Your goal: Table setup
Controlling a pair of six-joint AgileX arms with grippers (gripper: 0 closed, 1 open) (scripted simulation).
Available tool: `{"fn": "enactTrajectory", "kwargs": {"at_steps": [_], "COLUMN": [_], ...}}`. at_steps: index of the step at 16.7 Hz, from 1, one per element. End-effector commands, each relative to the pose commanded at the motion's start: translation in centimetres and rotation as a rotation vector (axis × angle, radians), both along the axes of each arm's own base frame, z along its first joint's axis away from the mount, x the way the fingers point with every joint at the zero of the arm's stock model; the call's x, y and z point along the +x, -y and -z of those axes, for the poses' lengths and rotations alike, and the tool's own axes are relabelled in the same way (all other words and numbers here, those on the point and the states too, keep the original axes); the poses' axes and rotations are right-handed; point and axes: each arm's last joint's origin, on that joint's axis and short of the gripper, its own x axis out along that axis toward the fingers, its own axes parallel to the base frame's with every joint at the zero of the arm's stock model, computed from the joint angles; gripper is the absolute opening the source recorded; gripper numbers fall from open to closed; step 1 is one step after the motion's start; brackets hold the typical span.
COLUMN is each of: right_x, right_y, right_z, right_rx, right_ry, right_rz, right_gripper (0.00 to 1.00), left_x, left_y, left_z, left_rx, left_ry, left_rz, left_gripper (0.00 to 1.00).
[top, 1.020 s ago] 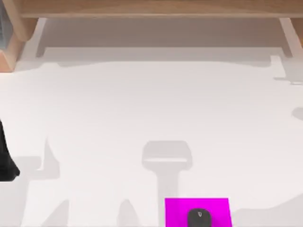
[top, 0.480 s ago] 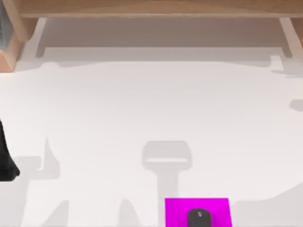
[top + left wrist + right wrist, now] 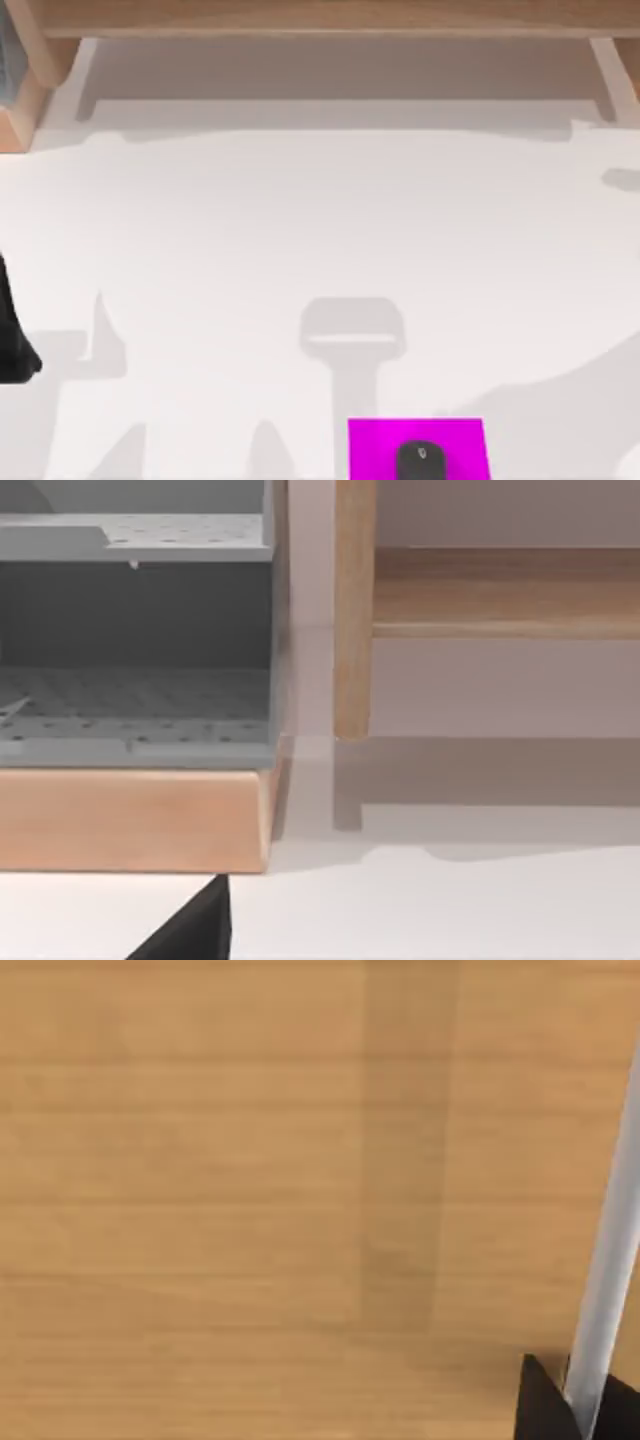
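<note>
The table (image 3: 300, 230), a broad white matte top, is seen from above spanning from the left edge to the right edge, with soft grey shadows cast across it. A magenta pad (image 3: 372, 445) lies at the near edge, right of centre, and a dark mouse (image 3: 421, 460) rests on it, touching the pad's near side. A light-brown wooden frame (image 3: 320, 18) runs along the far edge; its left post (image 3: 25, 100) stands at the far left corner.

The left arm (image 3: 12, 335) is noted as a black shape at the left edge of the table, toward the near side. In the left wrist view a black piece of the left gripper (image 3: 195, 930) is seen over the white top, facing a grey perforated tray (image 3: 135, 640) set on a wooden base (image 3: 130, 815). Whether its fingers are spread or pressed together cannot be told.

In the right wrist view wood grain (image 3: 250, 1190) is faced closely; the two black fingertips of the right gripper (image 3: 545, 1405) are seen, one on each side of a pale grey rod.
</note>
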Motion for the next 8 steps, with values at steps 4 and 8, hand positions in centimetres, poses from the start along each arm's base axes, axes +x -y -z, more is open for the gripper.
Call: {"fn": "enactTrajectory", "kwargs": {"at_steps": [4,8], "right_x": [0.20,0.20], "right_y": [-0.17,-0.17], "right_z": [0.27,0.27], "right_rx": [0.006,0.006], "right_ry": [-0.009,-0.009], "right_rz": [-0.001,-0.001], "right_gripper": [0.00,0.30], "left_x": [0.00,0.00], "left_y": [0.00,0.00], "left_z": [0.00,0.00], "left_rx": [0.000,0.000], "left_ry": [0.000,0.000], "left_rz": [0.000,0.000], "left_gripper": [1.00,1.00]}}
